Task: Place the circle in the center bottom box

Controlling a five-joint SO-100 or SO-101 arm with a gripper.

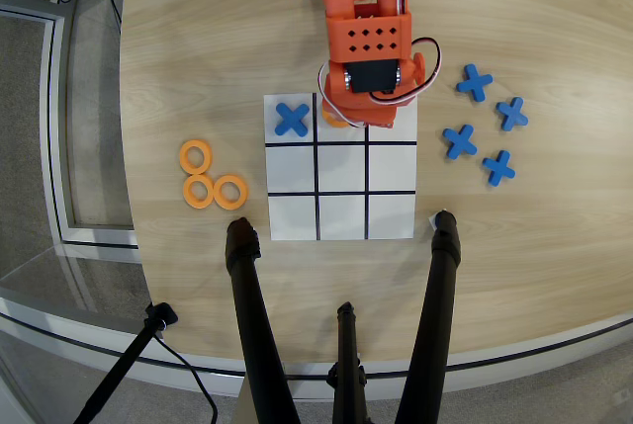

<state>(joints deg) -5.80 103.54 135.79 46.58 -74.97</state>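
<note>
While the orange arm is hanging over the grid's twelve-o'clock row, the gripper (341, 118) is hiding its jaws; the circle (334, 120) is peeking out in the center top box (341, 130).

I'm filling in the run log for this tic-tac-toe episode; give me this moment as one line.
arm: over grid sheet top row | circle: partly visible under end effector, top middle cell | blue X: top left cell | spare rings: three, left

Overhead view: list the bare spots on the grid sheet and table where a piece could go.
The white black-lined grid sheet has its two lower rows bare. The wood table is open above the three orange foam rings. The top row is crowded: blue foam X, orange arm.
</note>
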